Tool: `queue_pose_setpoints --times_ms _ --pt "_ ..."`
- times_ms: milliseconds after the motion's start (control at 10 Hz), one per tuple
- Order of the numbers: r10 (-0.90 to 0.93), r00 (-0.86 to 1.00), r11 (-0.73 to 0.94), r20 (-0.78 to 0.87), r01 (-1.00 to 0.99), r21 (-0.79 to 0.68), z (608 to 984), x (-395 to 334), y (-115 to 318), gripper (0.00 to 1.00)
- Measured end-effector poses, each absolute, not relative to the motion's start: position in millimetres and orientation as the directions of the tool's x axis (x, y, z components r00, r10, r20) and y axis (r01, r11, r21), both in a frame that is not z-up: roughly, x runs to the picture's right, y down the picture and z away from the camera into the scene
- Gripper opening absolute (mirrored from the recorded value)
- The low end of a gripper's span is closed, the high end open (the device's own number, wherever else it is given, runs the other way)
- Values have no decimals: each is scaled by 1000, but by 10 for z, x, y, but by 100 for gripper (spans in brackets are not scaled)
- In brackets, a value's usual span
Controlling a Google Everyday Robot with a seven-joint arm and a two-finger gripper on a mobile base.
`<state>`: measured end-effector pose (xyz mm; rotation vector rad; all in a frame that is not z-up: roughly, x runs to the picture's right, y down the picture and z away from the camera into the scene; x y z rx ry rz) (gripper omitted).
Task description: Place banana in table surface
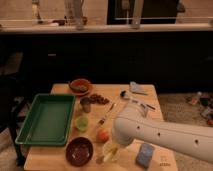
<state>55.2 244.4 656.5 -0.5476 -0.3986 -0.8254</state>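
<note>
My gripper [118, 144], at bottom centre, sits right over the slim pale-yellow banana [108, 152], which slants lower-left in a pale bowl. I cannot tell its grip.

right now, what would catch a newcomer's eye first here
The big white arm spans the lower right, with its tool low over the front edge of the table surface, by the pale banana. Next comes the green tray on the left, then the orange-red fruit mid-table.
</note>
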Motion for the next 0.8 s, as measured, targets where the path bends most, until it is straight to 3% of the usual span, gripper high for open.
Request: queue_pose_setpoints --times_ms 800 --pt "-621 581 521 525 807 -277 6645 596 1894 1"
